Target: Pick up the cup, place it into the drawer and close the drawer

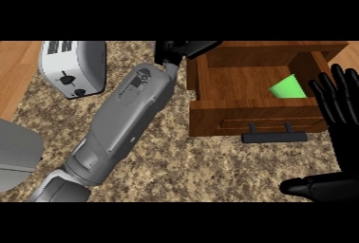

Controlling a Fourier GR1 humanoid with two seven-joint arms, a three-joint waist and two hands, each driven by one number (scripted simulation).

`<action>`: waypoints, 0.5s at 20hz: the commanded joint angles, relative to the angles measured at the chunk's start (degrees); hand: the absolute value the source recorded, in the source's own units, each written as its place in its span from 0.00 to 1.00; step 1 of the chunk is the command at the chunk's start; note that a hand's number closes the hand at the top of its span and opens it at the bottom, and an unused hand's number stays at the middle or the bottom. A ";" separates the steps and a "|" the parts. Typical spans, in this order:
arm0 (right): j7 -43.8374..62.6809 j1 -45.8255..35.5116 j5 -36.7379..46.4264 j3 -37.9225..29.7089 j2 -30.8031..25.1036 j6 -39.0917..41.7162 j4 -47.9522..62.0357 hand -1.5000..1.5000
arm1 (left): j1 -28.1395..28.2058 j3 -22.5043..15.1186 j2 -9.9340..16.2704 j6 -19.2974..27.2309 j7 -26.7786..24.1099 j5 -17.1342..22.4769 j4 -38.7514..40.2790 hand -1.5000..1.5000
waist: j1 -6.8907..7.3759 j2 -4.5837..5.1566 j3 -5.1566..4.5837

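A green cup [288,88] lies inside the open wooden drawer [210,85], toward its right side. The drawer's front panel carries a dark handle [274,137]. My left hand [184,49] sits at the far left corner of the drawer, at the end of the grey forearm [123,118] that crosses the counter; its fingers are bent over the drawer's back left edge. My right hand [339,102] stands open with fingers up at the drawer's right side, holding nothing.
A white toaster [73,66] stands at the back left. A grey rounded object [15,154] shows at the left edge. A wooden surface [15,71] borders the speckled counter [196,166] at the far left.
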 commanded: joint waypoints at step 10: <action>3.33 -3.60 1.90 2.80 0.44 -1.47 -0.57 0.00 | -8.76 -11.67 -0.01 2.63 -3.50 9.40 16.11 1.00 | -1.97 0.45 0.01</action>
